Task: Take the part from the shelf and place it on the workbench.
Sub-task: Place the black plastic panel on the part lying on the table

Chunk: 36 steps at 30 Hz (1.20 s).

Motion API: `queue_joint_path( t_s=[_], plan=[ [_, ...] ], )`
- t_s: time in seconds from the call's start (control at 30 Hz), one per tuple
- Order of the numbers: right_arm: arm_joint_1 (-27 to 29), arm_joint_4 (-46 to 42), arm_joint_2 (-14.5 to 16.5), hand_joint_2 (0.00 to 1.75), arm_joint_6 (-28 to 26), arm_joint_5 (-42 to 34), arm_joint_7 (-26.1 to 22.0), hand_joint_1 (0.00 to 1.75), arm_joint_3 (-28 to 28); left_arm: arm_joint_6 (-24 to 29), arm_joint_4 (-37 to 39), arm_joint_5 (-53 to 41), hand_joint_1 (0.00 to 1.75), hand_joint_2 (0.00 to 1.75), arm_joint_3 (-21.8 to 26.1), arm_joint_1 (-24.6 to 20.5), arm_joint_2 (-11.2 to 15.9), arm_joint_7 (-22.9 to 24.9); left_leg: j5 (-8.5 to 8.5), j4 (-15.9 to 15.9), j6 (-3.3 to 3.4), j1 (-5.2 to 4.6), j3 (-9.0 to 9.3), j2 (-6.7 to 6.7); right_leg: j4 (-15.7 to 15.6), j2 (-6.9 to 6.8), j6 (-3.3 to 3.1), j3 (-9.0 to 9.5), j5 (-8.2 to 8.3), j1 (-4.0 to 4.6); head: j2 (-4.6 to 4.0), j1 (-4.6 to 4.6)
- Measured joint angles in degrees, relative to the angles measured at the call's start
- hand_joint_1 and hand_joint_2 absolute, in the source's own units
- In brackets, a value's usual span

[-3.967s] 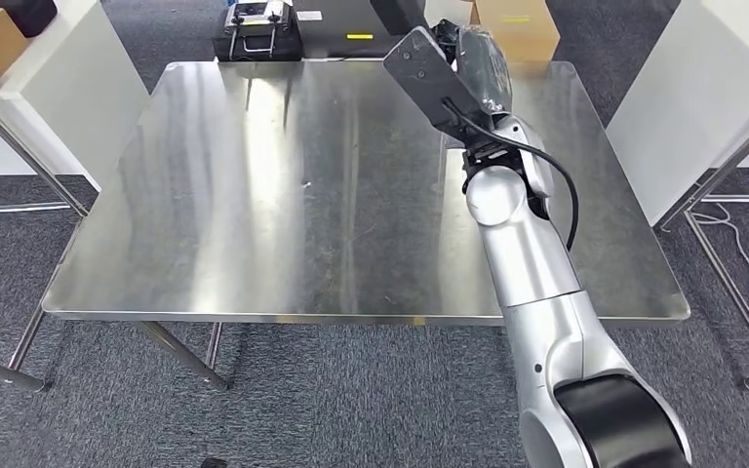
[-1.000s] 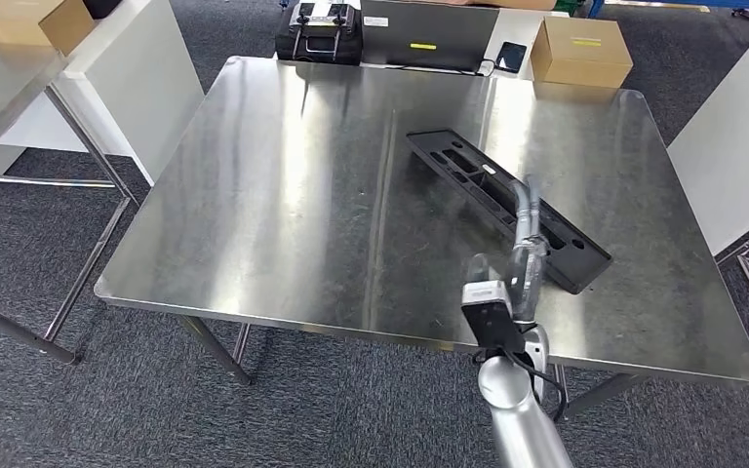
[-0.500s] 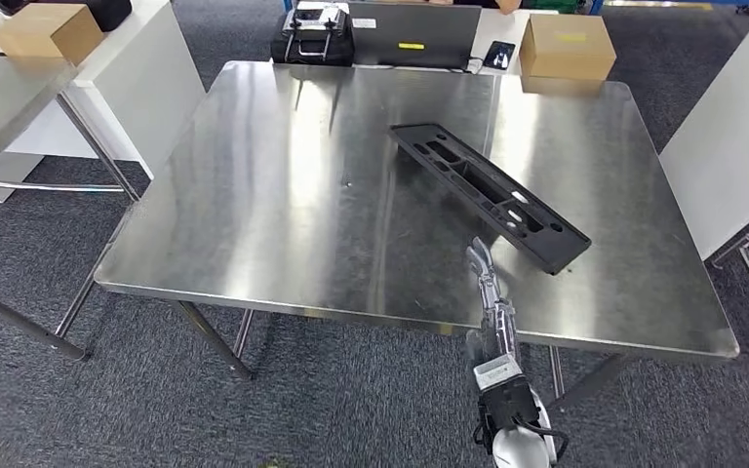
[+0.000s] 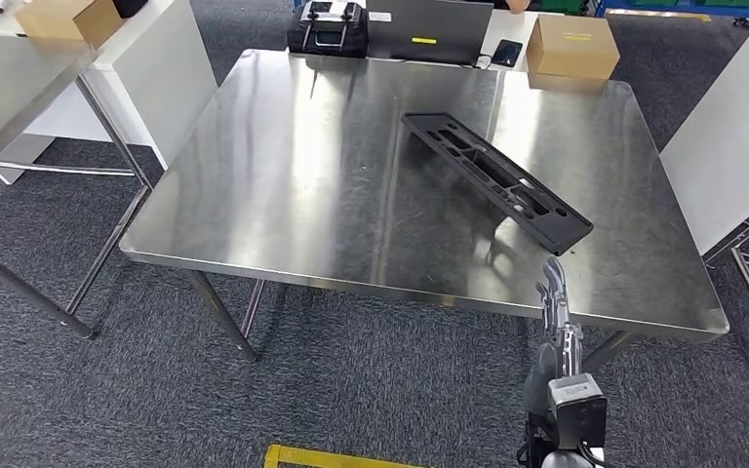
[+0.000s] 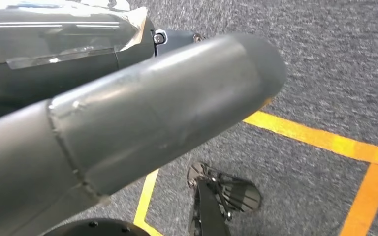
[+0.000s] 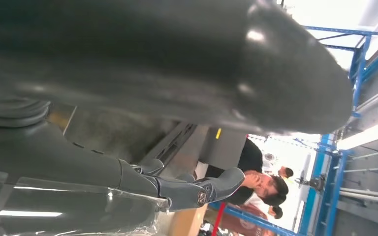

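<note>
Grey carpet runs under a steel bench (image 4: 283, 195) whose top carries the long black part (image 4: 492, 179). That part lies flat and diagonal, from near the middle toward the bench's near right corner, well in from every edge, so by the look of it the placing is done and it will stay put. At the far edge sit a black case (image 4: 329, 26), a dark flat panel (image 4: 433, 31) and a cardboard box (image 4: 571, 46).

Below the near edge, close to the near right corner, the right hand (image 4: 555, 310) points up at the bench, apart from the part and touching nothing. Its fingers (image 6: 197, 189) are close together and slightly bent with nothing in them, fitting a hand that has let go and is clear of the work.

Beside the body, the left hand (image 5: 128, 113) hangs over carpet marked with yellow tape (image 5: 325, 142). The thumb takes up most of that view, and whether the fingers are apart or curled I cannot tell. People stand beyond the bench in the right wrist view, small and blurred.
</note>
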Motion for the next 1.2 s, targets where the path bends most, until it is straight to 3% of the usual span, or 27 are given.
queue_joint_path(
  t_s=[0.1,0.13,0.17,0.2,0.27,0.33,0.4,0.47,0.5,0.53,0.6,0.63,0.67,0.7,0.73,0.77,0.83,0.9,0.97,1.0,1.07,1.13,1.17,1.2],
  plan=[
    [0.37,-0.32,0.00,0.00,0.00,-0.02,0.01,0.00,-0.85,-0.02,0.01,-0.01,0.00,0.00,0.00,-0.03,-0.13,0.00,2.08,-0.21,0.59,-0.11,-2.54,0.26,9.72,0.11,-0.71,-2.99,-7.27,0.01,0.00,0.35],
    [0.48,-0.34,-0.01,0.00,0.00,-0.03,0.01,0.00,-1.03,-0.03,0.01,-0.02,0.00,0.00,0.00,-0.02,-0.16,0.00,2.76,-0.16,0.57,-0.16,-3.39,0.31,12.89,0.11,-0.52,-3.38,-8.45,0.01,0.00,0.37],
    [0.57,-0.35,-0.01,0.00,0.00,-0.03,0.01,0.00,-1.17,-0.07,0.01,-0.02,0.00,0.00,0.00,-0.02,-0.20,0.01,3.46,-0.08,0.51,-0.19,-4.26,0.37,14.52,0.10,-0.03,-2.99,-8.40,0.01,0.00,0.40],
    [0.64,-0.36,0.00,0.00,0.00,-0.03,0.02,0.00,-1.27,-0.15,0.01,0.05,0.00,0.00,0.01,-0.02,-0.25,0.01,4.12,0.06,0.39,-0.19,-5.11,0.42,14.13,0.10,0.61,-1.60,-7.36,0.00,0.00,0.43],
    [0.65,-0.46,0.09,0.00,0.13,-0.06,0.17,0.00,-1.45,-0.43,0.01,0.67,0.00,0.00,0.04,-0.03,-0.40,0.02,5.18,0.56,0.01,-0.20,-6.63,0.43,7.50,0.11,1.37,3.95,-5.07,-0.08,0.00,0.47],
    [0.60,-0.69,0.40,0.00,0.43,-0.20,0.73,0.00,-1.76,-0.69,0.01,1.33,0.00,0.00,0.08,-0.05,-0.56,0.14,5.98,1.21,-0.61,-0.37,-7.69,0.35,-0.82,0.18,0.78,9.36,-5.47,0.12,0.00,0.43],
    [0.62,-0.82,0.84,0.00,0.55,-0.38,1.62,0.00,-2.34,-0.71,0.01,1.04,0.00,0.00,0.08,-0.03,-0.67,0.46,6.81,1.48,-1.29,-0.48,-8.08,0.28,-3.94,0.23,-0.21,10.78,-6.28,0.48,0.00,0.32],
    [0.65,-0.82,1.27,0.00,0.39,-0.50,2.47,0.00,-3.04,-0.68,0.01,0.40,0.00,0.00,0.06,0.09,-0.67,0.87,6.60,1.94,-1.90,-0.25,-8.55,0.17,-3.76,0.08,-1.28,9.86,-5.54,0.09,0.00,0.26],
    [0.67,-0.81,1.54,0.00,0.23,-0.55,2.85,0.00,-3.41,-0.68,0.01,0.18,0.00,0.00,0.05,0.17,-0.67,1.06,5.02,3.02,-2.22,-0.12,-9.05,0.10,-3.79,-0.03,-1.93,9.36,-4.98,-0.11,0.00,0.17],
    [0.68,-0.81,1.84,0.00,0.05,-0.62,3.18,0.00,-3.77,-0.69,0.01,-0.01,0.00,0.00,0.05,0.25,-0.65,1.20,2.32,5.21,-2.54,0.01,-9.76,0.04,-3.81,-0.13,-2.52,8.71,-4.33,-0.30,0.00,0.08],
    [0.74,-0.80,2.34,0.00,-0.30,-0.74,3.75,0.00,-4.49,-0.76,0.01,-0.35,0.00,0.00,0.04,0.30,-0.68,1.36,-3.90,11.97,-3.14,0.15,-11.20,0.00,-3.74,-0.24,-3.09,7.38,-3.07,-0.10,0.00,-0.10],
    [0.79,-0.78,2.47,0.00,-0.44,-0.78,3.98,0.00,-4.84,-0.80,0.01,-0.48,0.00,0.00,0.03,0.30,-0.69,1.38,-5.52,15.34,-3.33,0.21,-11.57,0.00,-3.67,-0.27,-3.10,6.71,-2.46,-0.02,0.00,-0.12],
    [0.88,-0.73,2.55,0.00,-0.56,-0.79,4.13,0.00,-5.17,-0.85,0.00,-0.57,0.00,0.00,0.02,0.28,-0.68,1.38,-5.54,17.44,-3.41,0.24,-11.38,0.01,-3.54,-0.29,-3.01,6.02,-1.88,0.03,0.00,-0.11],
    [1.00,-0.69,2.63,0.00,-0.67,-0.80,4.23,0.00,-5.48,-0.87,0.00,-0.61,0.00,0.00,0.01,0.28,-0.67,1.38,-4.41,17.90,-3.37,0.26,-10.48,0.01,-3.36,-0.31,-2.89,5.29,-1.35,0.05,0.00,-0.13],
    [1.11,-0.65,2.74,0.00,-0.78,-0.80,4.28,0.00,-5.76,-0.89,-0.01,-0.64,0.00,0.00,0.01,0.29,-0.66,1.38,-2.69,16.27,-3.20,0.26,-8.58,0.01,-3.11,-0.31,-2.69,4.55,-0.91,0.06,0.00,-0.14],
    [1.19,-0.63,2.86,0.00,-0.93,-0.76,4.33,0.00,-5.99,-0.91,-0.01,-0.68,0.00,0.00,0.00,0.29,-0.64,1.37,-1.29,12.96,-2.90,0.24,-5.85,-0.02,-2.84,-0.31,-2.50,3.93,-0.55,0.06,0.00,-0.14],
    [1.25,-0.62,3.15,0.00,-1.41,-0.54,4.48,0.00,-6.37,-0.92,-0.01,-0.87,0.00,0.00,0.00,0.19,-0.58,1.35,-0.74,5.08,-2.19,0.06,-0.35,-0.07,-2.36,-0.34,-1.92,3.10,0.04,0.25,0.00,-0.10],
    [1.27,-0.54,3.38,0.00,-1.88,-0.22,4.64,0.00,-6.70,-0.92,-0.01,-1.21,0.00,0.00,-0.03,0.09,-0.53,1.35,-1.42,1.27,-1.75,-0.28,1.69,-0.09,-2.20,-0.51,-1.11,2.61,0.84,0.34,0.00,-0.09],
    [1.46,-0.37,3.50,0.00,-2.16,0.09,4.73,0.00,-6.99,-0.90,0.01,-1.59,0.00,0.00,-0.16,0.09,-0.60,1.45,-0.92,0.47,-1.04,-0.34,0.86,0.08,-1.87,-0.53,-0.35,1.98,1.19,0.39,0.00,-0.07],
    [1.60,-0.28,3.55,0.00,-2.26,0.23,4.78,0.00,-7.15,-0.88,0.01,-1.75,0.00,0.00,-0.24,0.09,-0.63,1.51,-0.39,0.19,-0.45,-0.25,0.24,0.21,-0.95,-0.43,-0.31,1.31,0.24,0.45,0.00,0.05],
    [1.86,-0.05,3.55,0.00,-2.49,0.50,4.87,0.00,-7.50,-0.85,0.02,-2.13,0.00,0.00,-0.34,0.09,-0.64,1.62,0.96,0.00,0.62,-0.17,-1.26,0.46,3.74,-0.20,-0.90,-0.52,-4.26,0.39,0.00,0.34],
    [2.10,0.27,3.53,0.00,-2.86,0.74,4.95,0.00,-7.79,-0.89,0.01,-2.63,0.00,0.00,-0.51,0.10,-0.62,1.66,2.33,0.10,0.90,-0.40,-3.11,0.53,10.77,-0.10,-1.15,-1.99,-8.47,0.25,0.00,0.50],
    [2.27,0.43,3.51,0.00,-3.13,0.84,4.97,0.00,-7.92,-0.93,0.01,-2.91,0.00,0.00,-0.65,0.10,-0.62,1.66,3.06,0.17,0.84,-0.48,-4.08,0.58,13.29,-0.09,-0.78,-1.99,-8.90,0.20,0.00,0.51],
    [2.47,0.55,3.49,0.00,-3.44,0.95,4.97,0.00,-8.02,-0.97,0.01,-3.19,0.00,0.00,-0.80,0.10,-0.62,1.66,3.79,0.30,0.76,-0.53,-5.03,0.64,14.16,-0.08,-0.16,-1.24,-8.04,0.18,0.00,0.51]
  ],
)
